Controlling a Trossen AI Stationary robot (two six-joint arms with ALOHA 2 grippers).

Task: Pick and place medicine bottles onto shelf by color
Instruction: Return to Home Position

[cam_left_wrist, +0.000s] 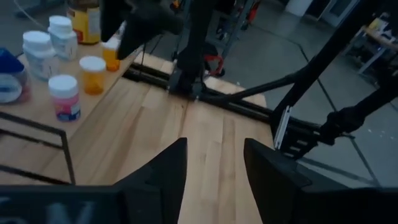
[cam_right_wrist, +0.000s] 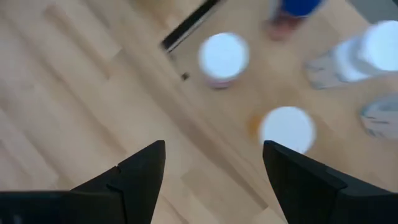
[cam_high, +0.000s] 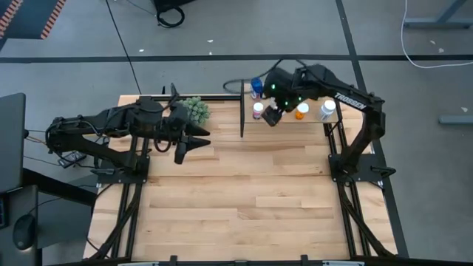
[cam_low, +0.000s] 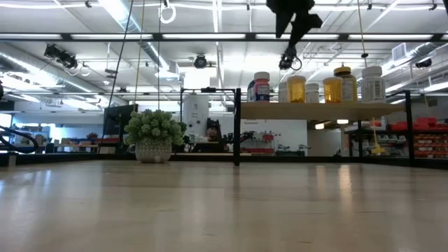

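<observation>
Several medicine bottles stand upright on the shelf (cam_high: 284, 122) at the table's far right. Among them are a blue one (cam_high: 256, 87), a white-capped pink-labelled one (cam_right_wrist: 222, 56), a white-capped orange one (cam_right_wrist: 286, 127), a white one (cam_high: 327, 111) and a yellow-capped amber one (cam_low: 343, 84). My right gripper (cam_right_wrist: 214, 162) hangs open above the shelf's near left part, pointing down, clear of the bottles. My left gripper (cam_left_wrist: 214, 168) is open and holds nothing, raised above the table to the left of the shelf.
A green spiky plant in a pot (cam_high: 196, 109) stands at the far edge, left of the shelf and just behind my left gripper. The shelf's black upright divider (cam_high: 242, 118) marks its left end. Bare wooden tabletop (cam_high: 244, 199) fills the near half.
</observation>
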